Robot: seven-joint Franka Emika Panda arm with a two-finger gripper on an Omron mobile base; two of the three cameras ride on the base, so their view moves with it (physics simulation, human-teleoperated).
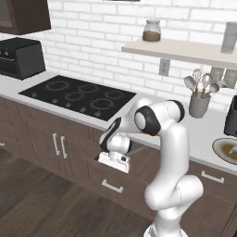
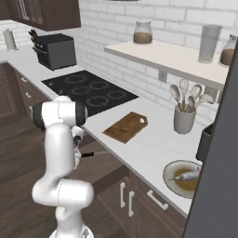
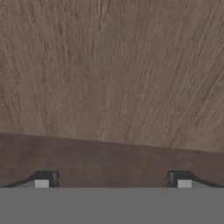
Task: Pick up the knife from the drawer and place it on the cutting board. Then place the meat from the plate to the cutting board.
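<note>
Your end effector (image 3: pixel 113 181) hangs wide open and empty over the open drawer (image 2: pixel 108 168). The knife (image 2: pixel 87 155) lies inside beside the arm. Line the fingers across the black handle, descend straight, then close.

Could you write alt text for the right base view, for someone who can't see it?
A white robot arm bends down over an open dark-wood drawer below a pale counter holding a cutting board, a utensil crock and a plate of meat.
</note>
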